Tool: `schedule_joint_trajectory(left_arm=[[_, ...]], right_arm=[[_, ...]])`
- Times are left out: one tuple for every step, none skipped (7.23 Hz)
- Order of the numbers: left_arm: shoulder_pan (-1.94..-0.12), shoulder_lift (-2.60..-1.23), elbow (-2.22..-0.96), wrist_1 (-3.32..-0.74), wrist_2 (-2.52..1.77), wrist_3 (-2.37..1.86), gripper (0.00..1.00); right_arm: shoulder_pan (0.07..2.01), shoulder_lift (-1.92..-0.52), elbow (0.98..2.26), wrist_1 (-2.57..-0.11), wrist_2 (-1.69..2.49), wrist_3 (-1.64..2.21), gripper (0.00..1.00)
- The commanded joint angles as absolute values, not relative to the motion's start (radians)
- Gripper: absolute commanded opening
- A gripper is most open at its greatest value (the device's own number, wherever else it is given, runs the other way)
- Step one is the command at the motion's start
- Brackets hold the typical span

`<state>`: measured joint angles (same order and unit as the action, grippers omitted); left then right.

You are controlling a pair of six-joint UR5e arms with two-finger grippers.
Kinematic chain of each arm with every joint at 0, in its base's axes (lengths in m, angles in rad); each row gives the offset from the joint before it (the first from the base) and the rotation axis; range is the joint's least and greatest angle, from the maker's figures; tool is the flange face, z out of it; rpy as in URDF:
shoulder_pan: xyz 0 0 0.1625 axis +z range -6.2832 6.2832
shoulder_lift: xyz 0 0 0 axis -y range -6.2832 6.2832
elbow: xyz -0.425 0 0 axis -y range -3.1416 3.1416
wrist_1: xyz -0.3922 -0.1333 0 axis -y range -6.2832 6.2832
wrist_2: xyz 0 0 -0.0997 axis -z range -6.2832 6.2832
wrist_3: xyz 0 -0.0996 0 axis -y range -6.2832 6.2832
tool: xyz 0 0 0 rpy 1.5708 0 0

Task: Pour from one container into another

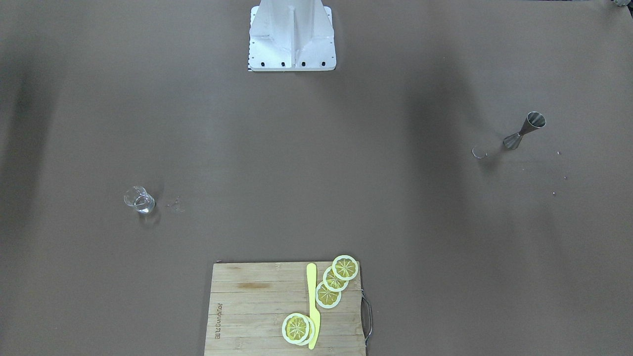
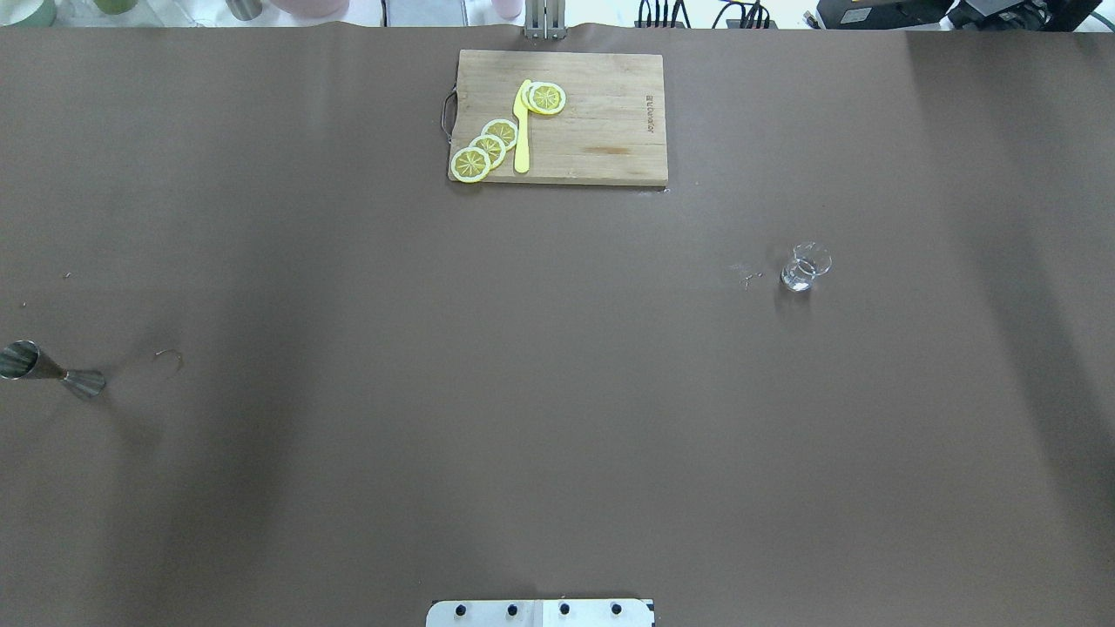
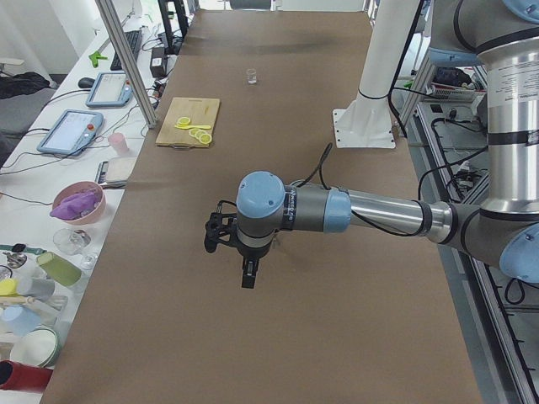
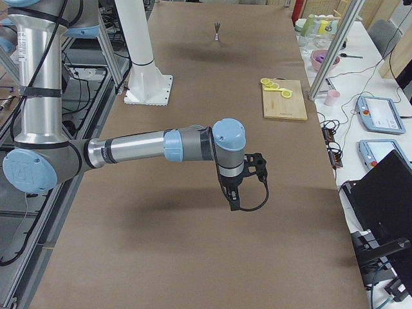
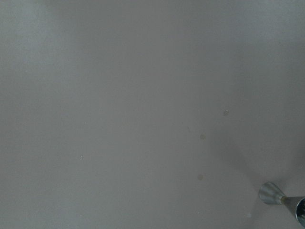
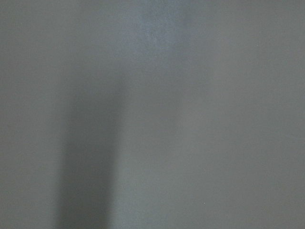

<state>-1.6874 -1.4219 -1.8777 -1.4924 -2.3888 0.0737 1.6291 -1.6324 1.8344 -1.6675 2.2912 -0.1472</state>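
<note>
Plainly the reach is only beginning: the steel jigger point(image 2: 54, 374) is standing by the table's point(image 2: 557, 392) left edge, and the glass cup point(image 2: 806, 266) is sitting well apart toward the right edge. Overhead, the left gripper point(image 3: 249, 278) and the right gripper point(image 4: 232, 201) are hovering; whether their fingers are apart I cannot tell. The left one is probably going to need to come down around the jigger's waist.

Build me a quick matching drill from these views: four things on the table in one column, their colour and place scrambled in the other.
Things:
1. jigger
2. cup
3. board
4. knife

Colour and place:
A. yellow, lying among lemon slices
B. clear, on the robot's right half of the table
C. shiny steel, upright on the robot's left half
D. wooden, at the table's far edge from the robot

Pairs: 1-C, 2-B, 3-D, 4-A
</note>
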Motion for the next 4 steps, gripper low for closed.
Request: schedule_joint_trajectory(left_arm=[[-1.687, -1.427, -1.879, -1.496, -2.388, 0.072, 0.98], [-1.687, -1.430, -1.881, -1.499, -2.390, 0.069, 0.98], [-1.687, -1.430, -1.888, -1.499, -2.390, 0.069, 0.98], [-1.687, -1.430, -1.888, -1.502, -2.390, 0.034, 0.98]], right_arm=[[1.629, -1.632, 1.839, -1.667, 2.292, -0.147, 1.00], [1.629, -1.632, 1.841, -1.667, 2.293, -0.147, 1.00], [1.629, -1.634, 1.839, -1.667, 2.292, -0.149, 1.00], [1.629, -1.634, 1.839, -1.667, 2.292, -0.149, 1.00]])
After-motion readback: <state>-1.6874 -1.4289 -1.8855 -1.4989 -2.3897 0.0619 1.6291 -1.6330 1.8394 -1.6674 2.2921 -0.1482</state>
